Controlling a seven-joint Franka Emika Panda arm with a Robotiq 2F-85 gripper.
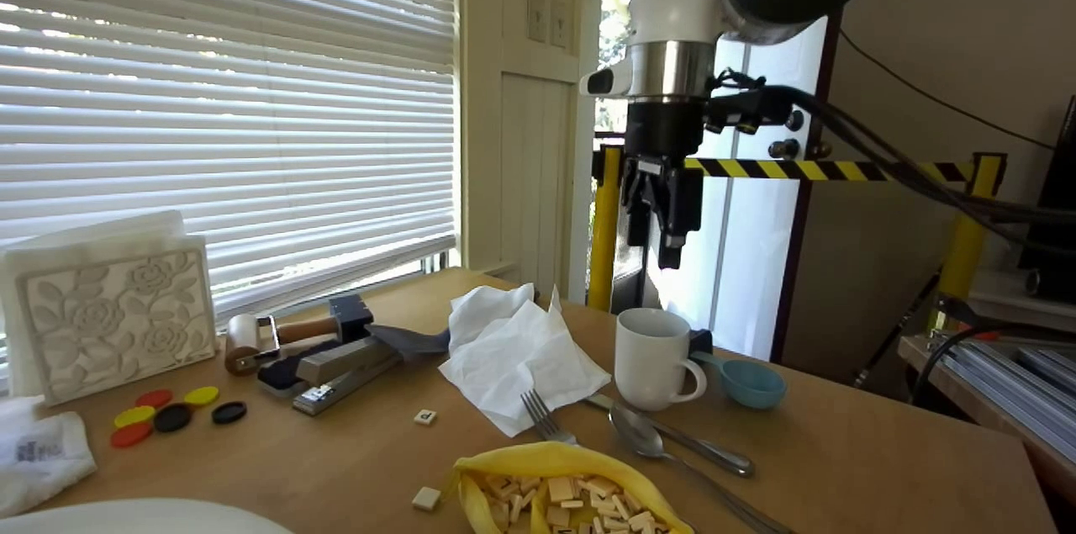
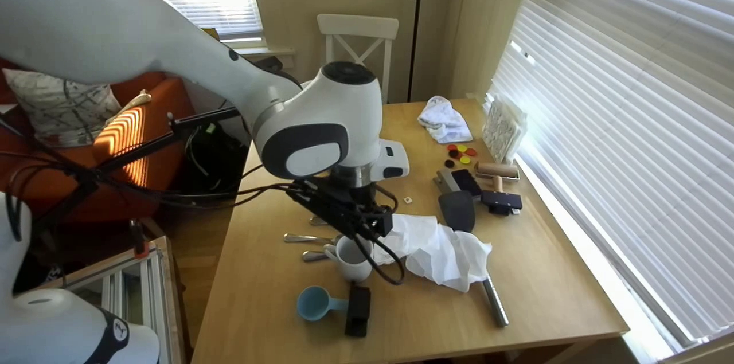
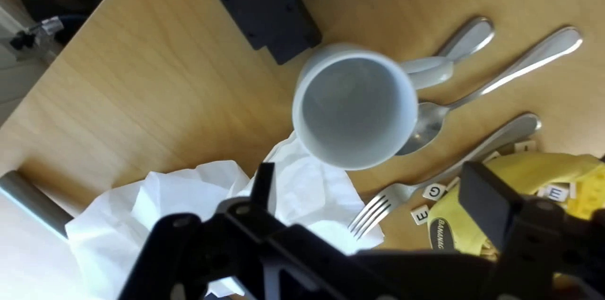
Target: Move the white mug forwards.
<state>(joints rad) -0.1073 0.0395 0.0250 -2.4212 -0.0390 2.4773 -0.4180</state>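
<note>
The white mug (image 1: 651, 362) stands upright on the wooden table, also seen in an exterior view (image 2: 354, 261) partly behind cables. In the wrist view the mug (image 3: 354, 111) shows its open top, looking empty inside, with its handle (image 3: 427, 72) pointing right over a cutlery handle. My gripper (image 1: 654, 246) hangs pointing down above the mug, with a gap between them. In the wrist view my gripper (image 3: 371, 191) has its fingers wide apart with nothing between them, and the mug appears beyond the fingertips. In an exterior view the wrist and cables hide the fingers.
Crumpled white tissue (image 1: 521, 357) lies right beside the mug. A blue scoop (image 1: 752, 383) and a black block (image 3: 269, 7) lie on another side. A spoon (image 3: 427, 123), a fork (image 3: 397, 191) and a yellow pouch of letter tiles (image 1: 559, 454) lie near. A stapler (image 1: 349, 374) lies farther off.
</note>
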